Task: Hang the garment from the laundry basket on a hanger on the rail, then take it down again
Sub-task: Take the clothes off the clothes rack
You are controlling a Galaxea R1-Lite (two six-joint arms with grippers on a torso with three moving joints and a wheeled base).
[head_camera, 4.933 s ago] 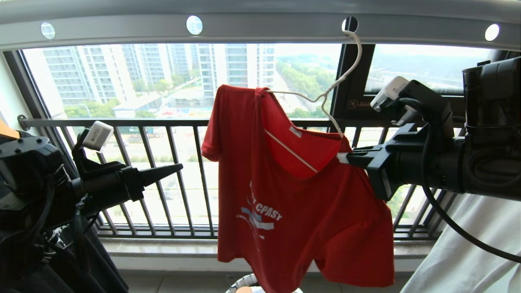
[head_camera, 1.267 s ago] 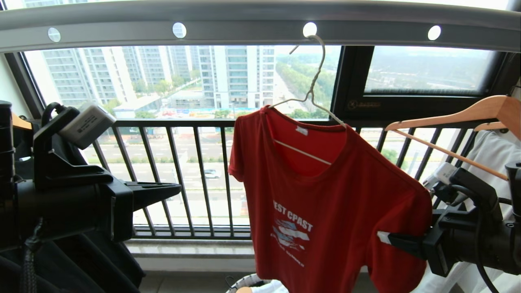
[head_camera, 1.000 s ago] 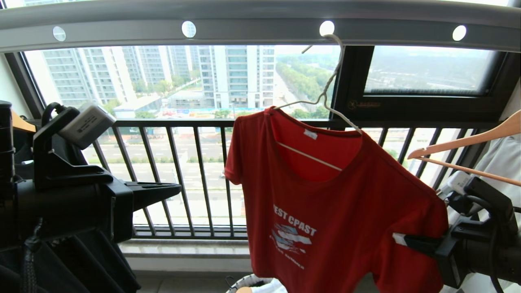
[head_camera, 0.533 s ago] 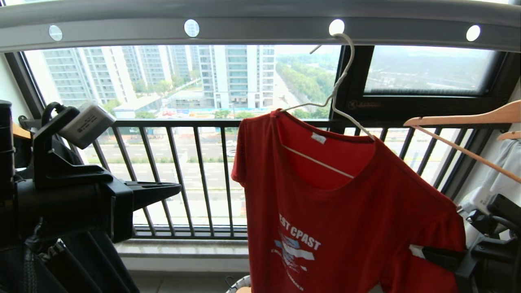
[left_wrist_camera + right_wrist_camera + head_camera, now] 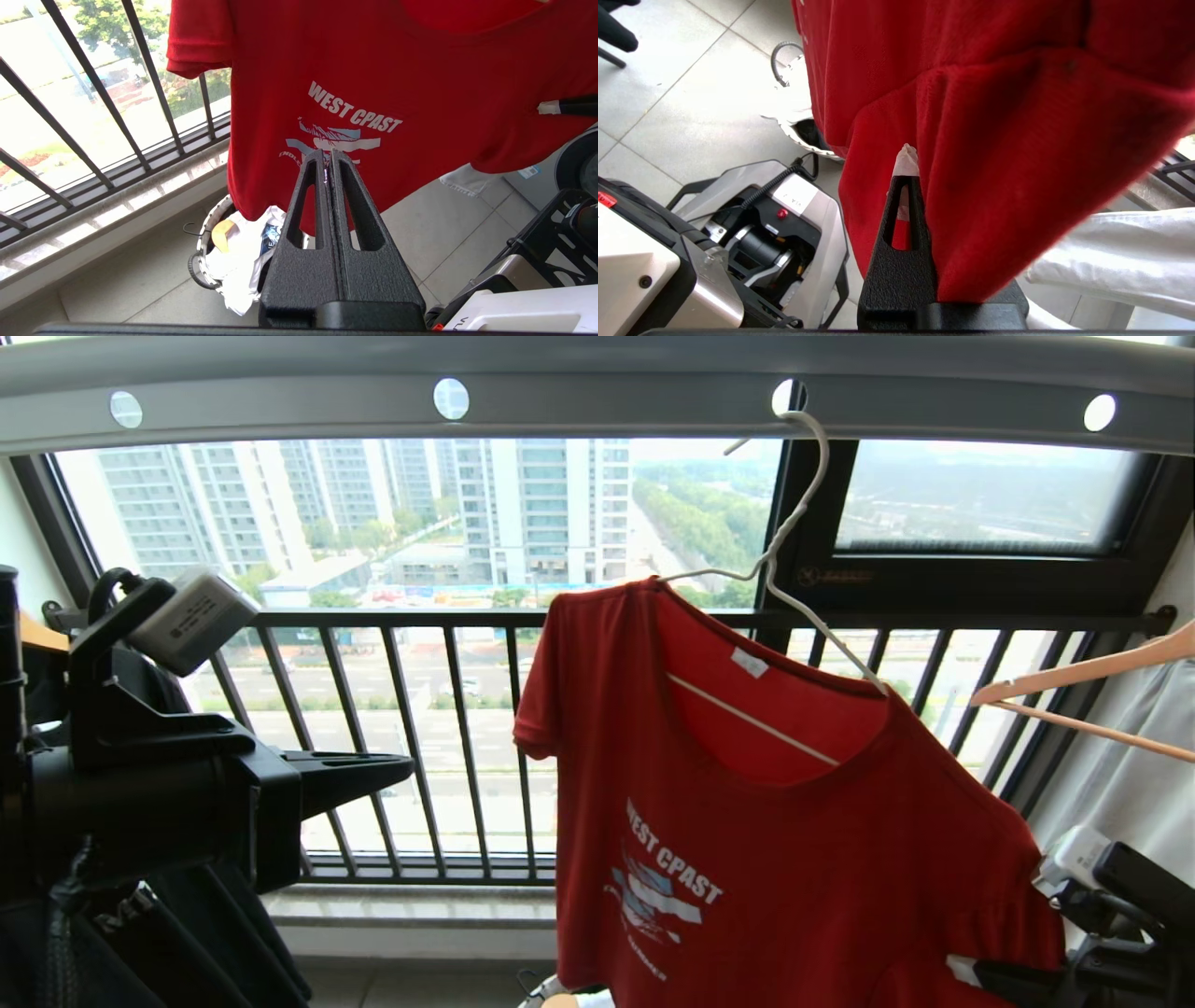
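Garment (image 5: 775,859): red T-shirt, draped on the cream wire hanger (image 5: 794,555), whose hook sits in a hole of the grey rail (image 5: 597,392) at about 1 o'clock in the head view. Shirt hangs askew, the shoulder toward 4 o'clock dropped lower.

Right gripper (image 5: 908,161): at 5 o'clock in the head view, jaws pressed together on the sleeve hem of the garment; fabric bunches over one finger in the right wrist view. Left gripper (image 5: 331,156): at 9 o'clock, jaws closed on nothing, clear of the cloth, idle.

Laundry basket (image 5: 205,233): on the floor below the shirt, at 6 o'clock, white cloth inside.

Handling judgement: shirt is light, soft and limp, and will stretch and slide instead of transmitting force. Hanger is thin, smooth and light, so likely to swing or unhook under a sideways tug. A hem pinch is secure enough for pulling down; the pull should run along the lower hanger arm so the collar clears the notch. Risk: hanger dragged off the rail.
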